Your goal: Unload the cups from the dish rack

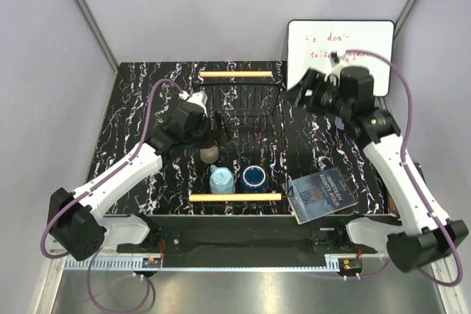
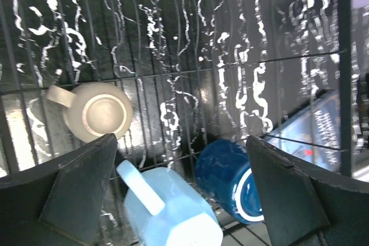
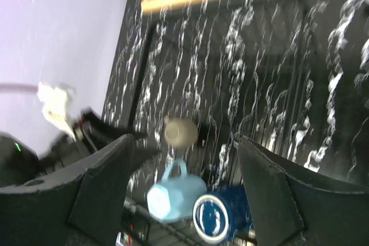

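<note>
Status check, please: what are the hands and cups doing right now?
Left hand open, hovering over dish rack. Right hand open, empty. Beige mug, light blue mug, navy mug in rack. Nothing in the way.

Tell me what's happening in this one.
Two robot arms are unloading a dish rack. In it are a beige mug, a light blue mug and a dark navy mug. The left gripper hangs open over the rack, near the beige mug. The right gripper is open, empty and raised.

far half of dish rack [image 1: 243,104] open, three cups [image 1: 221,179] crowd its near end
</note>
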